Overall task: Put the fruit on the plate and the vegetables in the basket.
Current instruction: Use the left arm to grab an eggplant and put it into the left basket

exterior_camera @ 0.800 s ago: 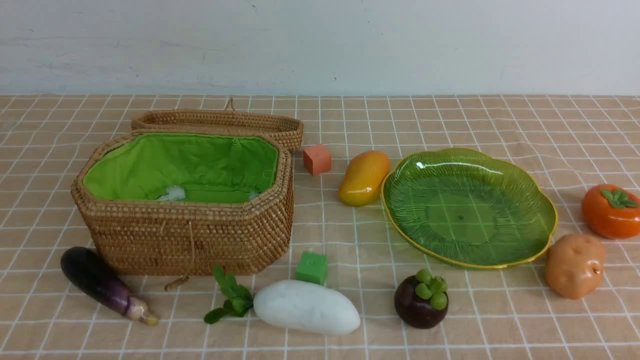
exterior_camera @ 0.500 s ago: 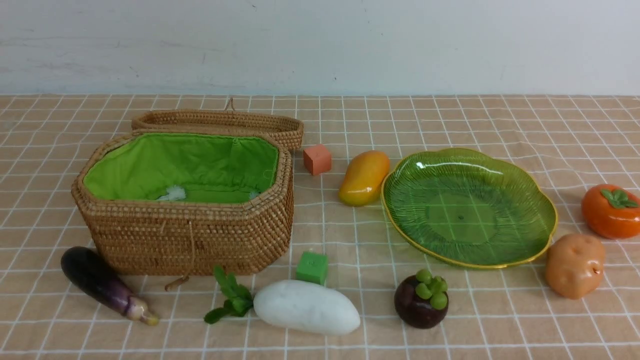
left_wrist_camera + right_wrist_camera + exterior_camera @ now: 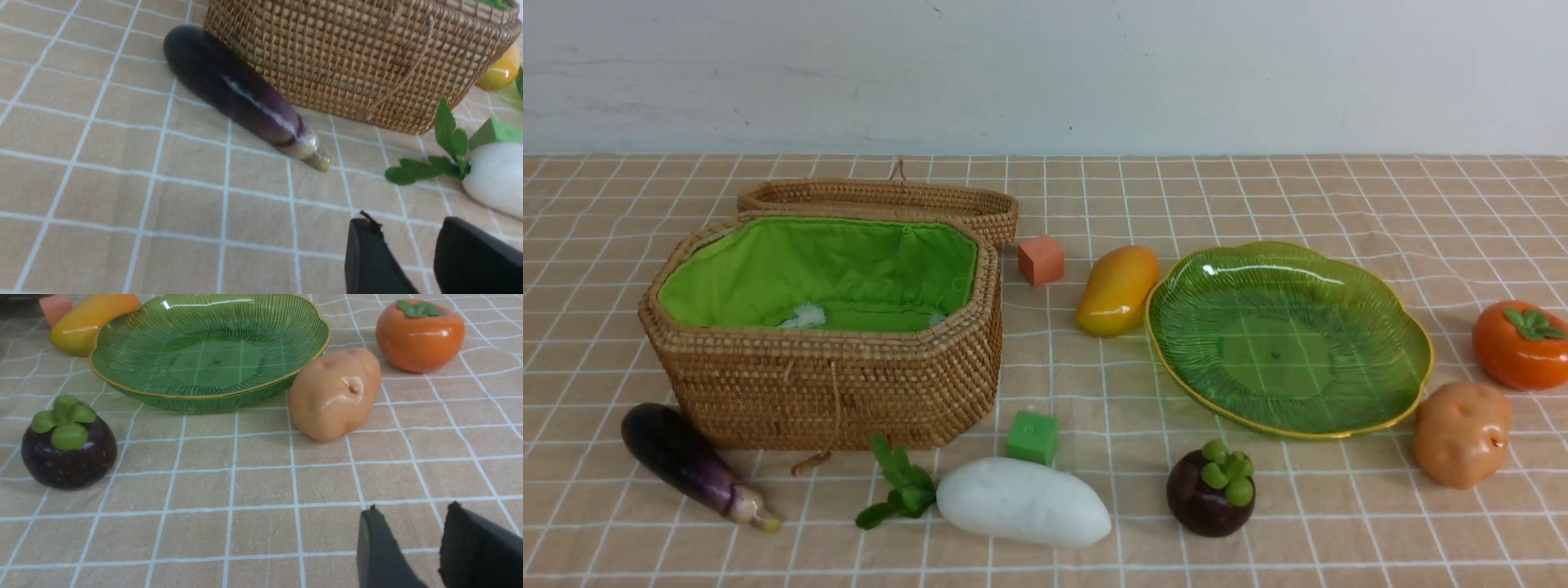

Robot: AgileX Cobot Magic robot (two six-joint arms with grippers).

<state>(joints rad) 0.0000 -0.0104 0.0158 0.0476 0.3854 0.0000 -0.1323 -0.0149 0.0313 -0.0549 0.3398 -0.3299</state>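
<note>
The open wicker basket (image 3: 833, 384) stands at the left, with the eggplant (image 3: 686, 464) and white radish (image 3: 1023, 501) in front of it. To the right is the empty green plate (image 3: 1290, 335), with the mango (image 3: 1117, 290), mangosteen (image 3: 1209, 494), persimmon (image 3: 1519, 347) and potato (image 3: 1460, 433) lying around it. Neither gripper shows in the front view. My left gripper (image 3: 406, 222) hovers open and empty over the cloth, short of the eggplant (image 3: 241, 96). Open and empty too, my right gripper (image 3: 412, 508) is short of the potato (image 3: 335, 394).
An orange cube (image 3: 1041, 260) sits between the basket's lid (image 3: 882, 200) and the mango. A green cube (image 3: 1032, 437) lies just behind the radish. The checked cloth runs back to a white wall.
</note>
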